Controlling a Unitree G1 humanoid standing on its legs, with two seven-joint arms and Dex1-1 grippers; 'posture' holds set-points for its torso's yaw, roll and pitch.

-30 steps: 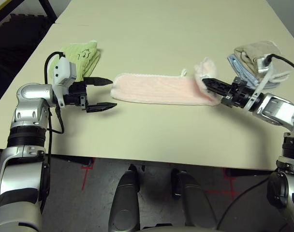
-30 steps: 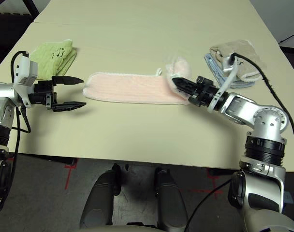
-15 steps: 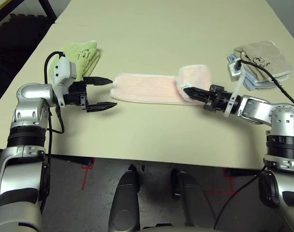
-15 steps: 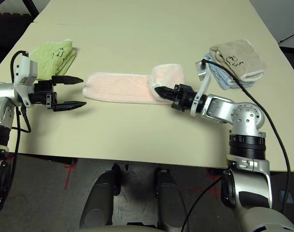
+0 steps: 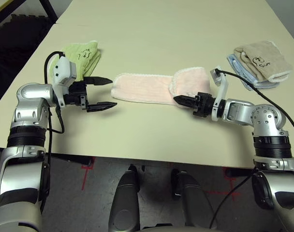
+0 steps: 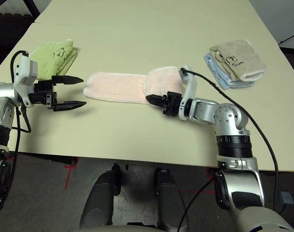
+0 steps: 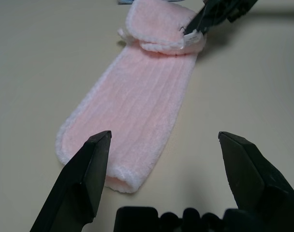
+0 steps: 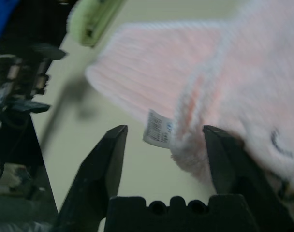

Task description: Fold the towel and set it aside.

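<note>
Since a second earlier, the right gripper (image 5: 180,100) had carried one end of the pale pink terry towel (image 5: 147,88) over onto the strip and let go; its black fingers stood apart at the folded corner, beside the small white tag (image 8: 157,128). Left of the towel, the left gripper (image 5: 102,93) hung with fingers spread wide, grasping nothing. Beyond it lay a light green folded cloth (image 5: 84,54); well right of the towel, a beige and blue folded stack (image 5: 259,60).

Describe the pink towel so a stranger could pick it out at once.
On the beige table, look midway between the green towel and the beige towel. The pink towel is a long strip, its right end folded back, white-edged.
</note>
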